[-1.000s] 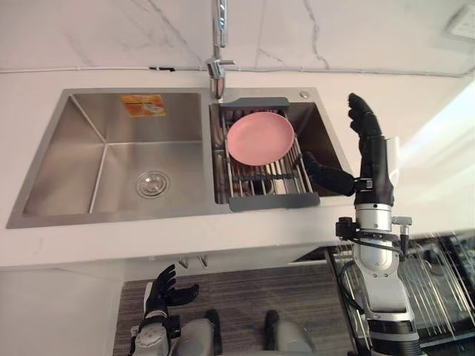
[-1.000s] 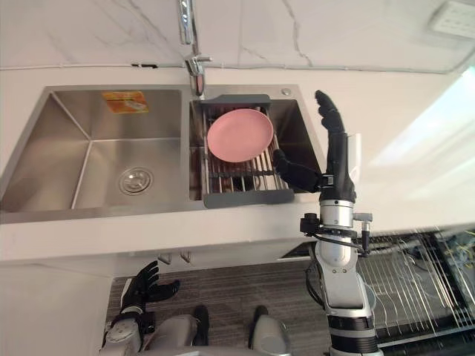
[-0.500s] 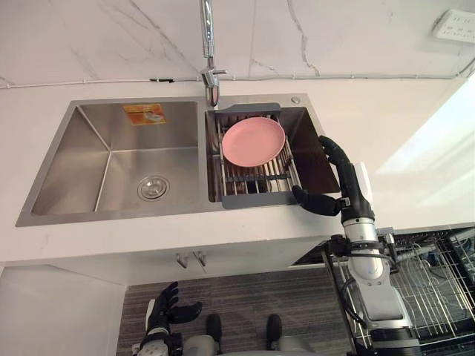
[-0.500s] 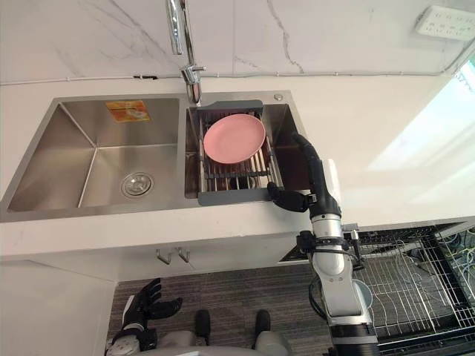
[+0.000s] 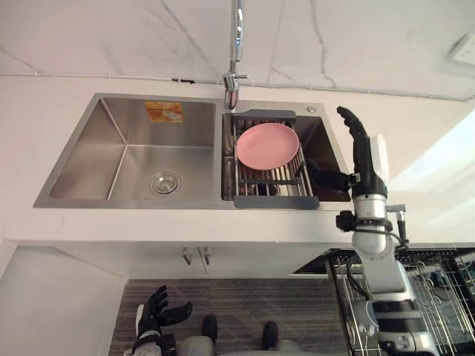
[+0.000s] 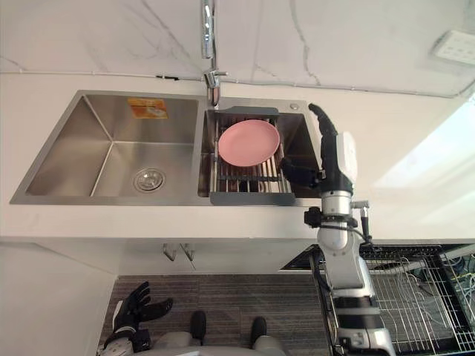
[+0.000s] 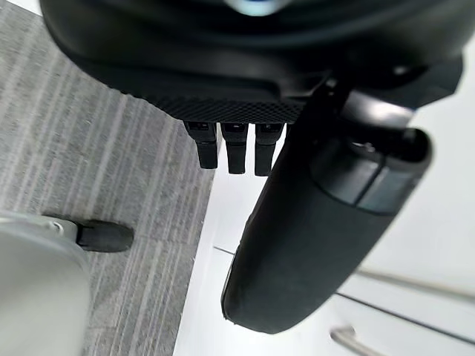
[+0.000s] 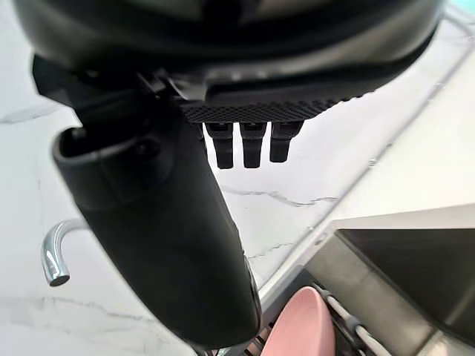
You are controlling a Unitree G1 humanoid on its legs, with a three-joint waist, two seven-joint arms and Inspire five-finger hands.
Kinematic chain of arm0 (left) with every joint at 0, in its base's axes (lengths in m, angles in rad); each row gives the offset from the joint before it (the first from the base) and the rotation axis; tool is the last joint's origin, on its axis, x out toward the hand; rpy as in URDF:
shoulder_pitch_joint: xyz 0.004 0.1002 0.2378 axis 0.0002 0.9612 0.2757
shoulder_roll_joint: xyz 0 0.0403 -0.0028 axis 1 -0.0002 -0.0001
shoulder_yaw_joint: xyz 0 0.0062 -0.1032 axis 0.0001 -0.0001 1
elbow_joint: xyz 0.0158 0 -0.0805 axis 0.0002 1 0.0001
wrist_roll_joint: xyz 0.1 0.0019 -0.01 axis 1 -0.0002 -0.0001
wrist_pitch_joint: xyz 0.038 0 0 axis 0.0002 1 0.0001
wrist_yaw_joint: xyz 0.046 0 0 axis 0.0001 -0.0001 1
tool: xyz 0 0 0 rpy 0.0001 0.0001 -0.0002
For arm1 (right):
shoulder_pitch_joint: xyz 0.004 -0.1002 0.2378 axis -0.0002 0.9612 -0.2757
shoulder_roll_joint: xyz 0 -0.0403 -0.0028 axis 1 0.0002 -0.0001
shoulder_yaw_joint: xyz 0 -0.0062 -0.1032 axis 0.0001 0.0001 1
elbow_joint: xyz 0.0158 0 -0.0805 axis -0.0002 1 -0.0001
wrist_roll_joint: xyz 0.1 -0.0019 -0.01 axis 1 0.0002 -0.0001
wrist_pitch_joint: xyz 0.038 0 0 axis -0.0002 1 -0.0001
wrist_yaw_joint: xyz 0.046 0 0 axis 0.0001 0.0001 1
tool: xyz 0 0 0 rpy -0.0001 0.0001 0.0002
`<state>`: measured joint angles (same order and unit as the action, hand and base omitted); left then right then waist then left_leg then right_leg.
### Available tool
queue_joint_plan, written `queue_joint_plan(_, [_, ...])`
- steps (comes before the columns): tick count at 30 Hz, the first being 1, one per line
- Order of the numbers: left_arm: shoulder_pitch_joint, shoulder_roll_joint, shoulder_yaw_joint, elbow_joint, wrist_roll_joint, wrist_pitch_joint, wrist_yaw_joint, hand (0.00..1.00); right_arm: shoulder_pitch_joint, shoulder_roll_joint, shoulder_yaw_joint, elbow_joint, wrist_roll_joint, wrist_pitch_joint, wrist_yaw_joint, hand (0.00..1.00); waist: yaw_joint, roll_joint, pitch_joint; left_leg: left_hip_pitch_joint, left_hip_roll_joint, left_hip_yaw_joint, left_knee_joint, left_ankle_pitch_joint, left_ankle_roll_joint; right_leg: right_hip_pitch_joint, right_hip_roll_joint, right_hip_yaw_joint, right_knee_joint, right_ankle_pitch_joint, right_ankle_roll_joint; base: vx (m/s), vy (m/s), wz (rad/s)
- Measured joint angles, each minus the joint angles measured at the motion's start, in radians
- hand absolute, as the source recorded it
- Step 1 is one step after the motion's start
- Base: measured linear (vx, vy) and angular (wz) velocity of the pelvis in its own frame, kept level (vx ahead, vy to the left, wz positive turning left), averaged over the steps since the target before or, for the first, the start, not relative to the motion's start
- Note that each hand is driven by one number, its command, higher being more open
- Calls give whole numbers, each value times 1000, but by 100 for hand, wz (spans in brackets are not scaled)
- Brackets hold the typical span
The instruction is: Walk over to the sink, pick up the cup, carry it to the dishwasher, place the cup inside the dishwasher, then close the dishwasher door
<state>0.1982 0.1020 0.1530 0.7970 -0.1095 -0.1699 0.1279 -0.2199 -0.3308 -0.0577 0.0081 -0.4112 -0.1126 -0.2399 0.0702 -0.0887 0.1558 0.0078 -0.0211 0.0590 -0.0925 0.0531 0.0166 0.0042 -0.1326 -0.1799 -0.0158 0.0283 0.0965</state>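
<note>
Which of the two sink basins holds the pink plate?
The smaller basin on the robot's right: the pink plate lies on a grey rack there. The larger left basin holds a drain and sticker.

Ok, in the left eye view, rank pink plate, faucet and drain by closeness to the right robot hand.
1. Pink plate, on the rack beside the right robot hand.
2. Faucet, behind the rack.
3. Drain, in the left basin.

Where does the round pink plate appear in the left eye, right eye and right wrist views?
Left eye view: the round pink plate lies right of centre, on the grey dish rack.
Right eye view: the plate lies near the centre, on that rack.
Right wrist view: the plate shows just past the right hand, partly cut off.
Shared landmark: the chrome tap.
</note>
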Motion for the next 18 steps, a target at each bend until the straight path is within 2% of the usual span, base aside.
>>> queue_joint_plan(2, [8, 2, 16, 0, 0, 0, 1, 90, -54, -23, 5, 63, -21, 2, 0, 90, 2, -2, 1, -9, 0, -18, 0, 2, -2, 0, 0, -17, 0, 1, 0, 27, -7, 23])
queue_joint_plan(5, [23, 2, 19, 0, -12, 1, 3, 90, -102, -55, 22, 129, -25, 17, 0, 90, 23, -4, 2, -21, 1, -28, 3, 3, -2, -8, 1, -25, 2, 2, -1, 35, 2, 14])
queue_joint_plan(9, [27, 0, 22, -4, -37, 1, 14, 90, -169, -80, 68, 204, -26, 29, 5, 90, 29, -4, 4, -42, 4, -47, 6, 3, -2, -22, 3, -42, 4, 10, -2, 30, -1, 13])
queue_joint_plan(14, [16, -4, 38, -25, -58, 0, 23, 90, -216, -99, 88, 219, -24, 32, 40, 90, 30, -11, 47, -60, 4, -52, 33, -4, 2, -25, 3, -43, 4, 23, -3, 10, 11, 4])
queue_joint_plan(18, [16, -5, 39, -36, -58, 0, 23, 90, -245, -110, 117, 246, -24, 32, 71, 90, 29, -10, 53, -77, 4, -50, 71, -20, 0, -25, 2, -42, 4, 27, -4, 3, 4, 1])
